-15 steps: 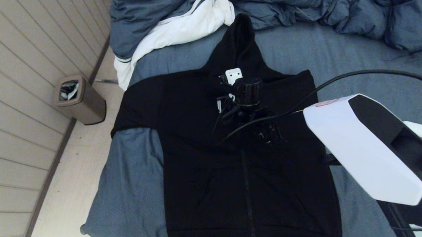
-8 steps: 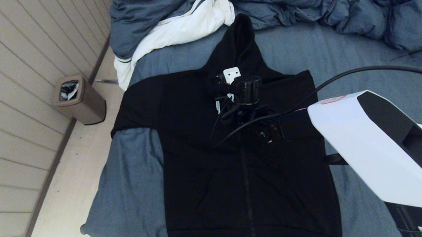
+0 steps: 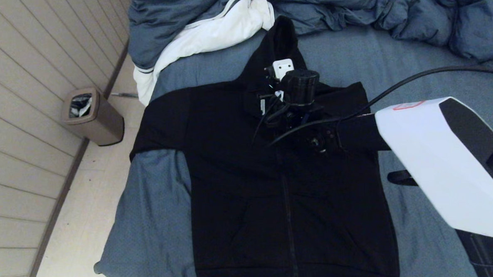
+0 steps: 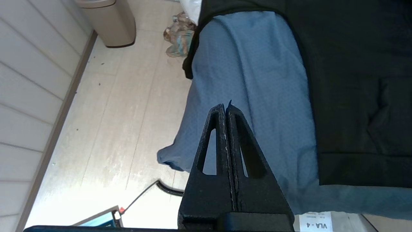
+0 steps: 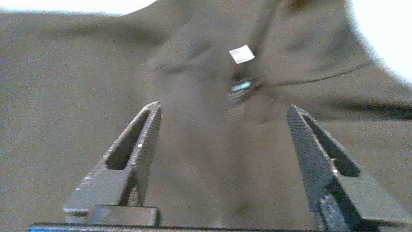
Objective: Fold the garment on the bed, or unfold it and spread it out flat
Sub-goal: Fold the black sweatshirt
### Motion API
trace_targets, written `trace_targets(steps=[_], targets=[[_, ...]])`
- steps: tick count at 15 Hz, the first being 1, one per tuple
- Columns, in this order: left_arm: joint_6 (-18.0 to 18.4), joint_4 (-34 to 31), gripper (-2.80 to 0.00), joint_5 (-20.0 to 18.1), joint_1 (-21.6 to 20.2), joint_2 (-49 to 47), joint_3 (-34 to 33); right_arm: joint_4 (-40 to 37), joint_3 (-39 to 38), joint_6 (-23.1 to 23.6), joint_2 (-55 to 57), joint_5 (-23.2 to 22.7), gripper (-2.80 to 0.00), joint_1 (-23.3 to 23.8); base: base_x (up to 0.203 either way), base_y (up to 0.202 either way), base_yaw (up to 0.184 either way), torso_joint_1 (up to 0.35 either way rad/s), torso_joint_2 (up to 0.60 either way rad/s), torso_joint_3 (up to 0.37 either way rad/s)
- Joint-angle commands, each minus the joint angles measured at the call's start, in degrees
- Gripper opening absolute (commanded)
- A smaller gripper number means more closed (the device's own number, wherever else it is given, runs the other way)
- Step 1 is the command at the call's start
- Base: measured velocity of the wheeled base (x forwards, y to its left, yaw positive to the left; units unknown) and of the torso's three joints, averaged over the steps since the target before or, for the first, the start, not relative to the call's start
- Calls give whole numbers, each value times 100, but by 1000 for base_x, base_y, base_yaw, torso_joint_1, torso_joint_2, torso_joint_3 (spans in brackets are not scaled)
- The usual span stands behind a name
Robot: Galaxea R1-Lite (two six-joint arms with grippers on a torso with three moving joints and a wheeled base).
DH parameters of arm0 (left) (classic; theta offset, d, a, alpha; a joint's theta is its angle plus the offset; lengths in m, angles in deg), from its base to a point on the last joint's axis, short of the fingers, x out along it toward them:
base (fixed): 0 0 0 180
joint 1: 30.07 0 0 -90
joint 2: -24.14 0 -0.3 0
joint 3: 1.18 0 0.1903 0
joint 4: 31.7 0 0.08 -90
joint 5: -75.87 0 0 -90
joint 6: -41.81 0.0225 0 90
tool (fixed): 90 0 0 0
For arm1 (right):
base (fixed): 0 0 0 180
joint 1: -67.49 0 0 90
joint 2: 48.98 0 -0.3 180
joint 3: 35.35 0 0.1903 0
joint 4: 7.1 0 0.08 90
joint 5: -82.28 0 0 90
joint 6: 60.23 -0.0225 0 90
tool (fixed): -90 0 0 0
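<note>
Right claw (image 5: 223,109) spread wide, nothing between its two black ribbed fingers (image 5: 146,129), hovering over the chest and neck area of the garment. In the head view the right claw (image 3: 278,81) sits at the end of the black wrist with its cables, just below the hood, on the zipper line. Small white label (image 5: 241,54) shows on the fabric ahead of the fingers, with a blurred bit of zipper hardware just below it; contact with the cloth can't be judged.

The garment, a large black long-sleeved hooded sweatshirt (image 3: 274,195), lies front up and flat on the bed (image 3: 158,217), which has a blue-grey finely textured sheet. Hood points to the far end, zipper runs down the middle, ribbed hem at the near edge. Sleeve on the robot's left is laid across the sheet toward the bed edge.

Left claw (image 4: 225,108) pressed tight, empty, hanging off the near left corner of the bed above pale floor (image 4: 106,135); hem corner of the sweatshirt is beside it in that view.

Rumpled blue-grey duvet with a separate white cloth beside it is bunched at the far end of the bed, touching the hood tip. Brown waste bin (image 3: 92,117) stands on the floor by the panelled wall.
</note>
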Motion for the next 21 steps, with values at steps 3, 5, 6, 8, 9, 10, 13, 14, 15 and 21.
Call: trace_targets(steps=[3, 5, 6, 8, 9, 10, 13, 14, 15, 21], targets=[[-4, 4, -280, 2, 0, 2, -13, -291, 113, -9, -52, 129, -280, 763, 0, 0, 0, 0, 0, 0], [-4, 4, -280, 2, 0, 2, -6, -456, 174, -58, 96, 111, -280, 855, 0, 0, 0, 0, 0, 0], [-4, 4, -280, 2, 0, 2, -16, -452, 263, -68, 242, 124, -280, 853, 0, 0, 0, 0, 0, 0], [-4, 4, -280, 2, 0, 2, 2, -458, 400, -82, 453, 135, -280, 773, 0, 0, 0, 0, 0, 0], [-7, 4, -280, 2, 0, 2, -9, -458, 414, -95, 536, 136, -280, 727, 0, 0, 0, 0, 0, 0], [-13, 4, -280, 2, 0, 2, -8, -455, 418, -96, 575, 140, -280, 614, 0, 0, 0, 0, 0, 0], [-13, 4, -280, 2, 0, 2, -9, -450, 419, -105, 587, 162, -280, 291, 0, 0, 0, 0, 0, 0], [-13, 4, -280, 2, 0, 2, -10, -447, 419, -108, 578, 162, -280, 200, 0, 0, 0, 0, 0, 0], [-13, 4, -280, 2, 0, 2, -14, -442, 419, -131, 550, 168, -280, 79, 0, 0, 0, 0, 0, 0], [-22, 4, -280, 2, 0, 2, -9, -411, 410, -253, 314, 339, -280, -642, 0, 0, 0, 0, 0, 0]])
